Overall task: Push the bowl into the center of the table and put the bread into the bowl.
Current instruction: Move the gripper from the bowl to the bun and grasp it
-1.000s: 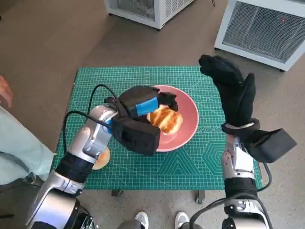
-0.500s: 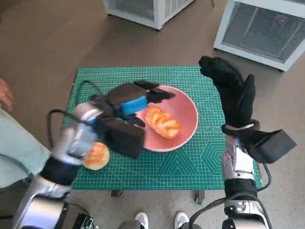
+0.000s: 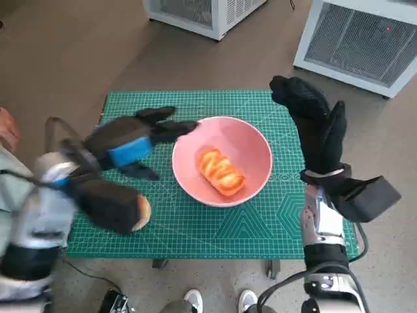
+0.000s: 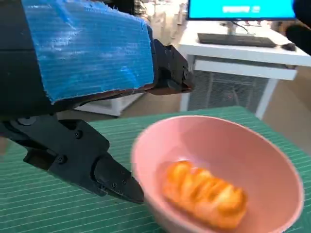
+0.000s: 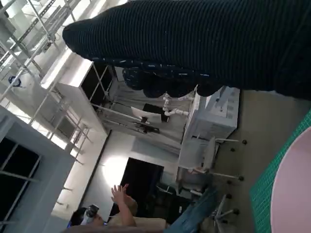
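Observation:
A pink bowl (image 3: pixel 247 140) sits near the middle of the green mat (image 3: pixel 260 225) with a golden bread roll (image 3: pixel 221 171) lying inside it. The left wrist view shows the same bowl (image 4: pixel 233 145) and bread (image 4: pixel 206 194) close up. My left hand (image 3: pixel 133 145) hovers over the mat just left of the bowl, fingers spread and holding nothing; its fingers (image 4: pixel 104 170) stand beside the bowl's rim. My right hand (image 3: pixel 316 120) is raised to the right of the bowl, fingers apart and empty. A second roll (image 3: pixel 143 212) lies at the mat's front left, partly hidden by my left hand.
White cabinets (image 3: pixel 355 36) stand on the floor behind the table. A person's sleeve and hand (image 3: pixel 8 130) show at the left edge. The right wrist view looks up across the room, with a person (image 5: pixel 119 204) raising a hand and the bowl's edge (image 5: pixel 291 194).
My left hand let go of the bread, which now lies in the bowl, and drew back to the left, out of the bowl. The right hand has stayed put.

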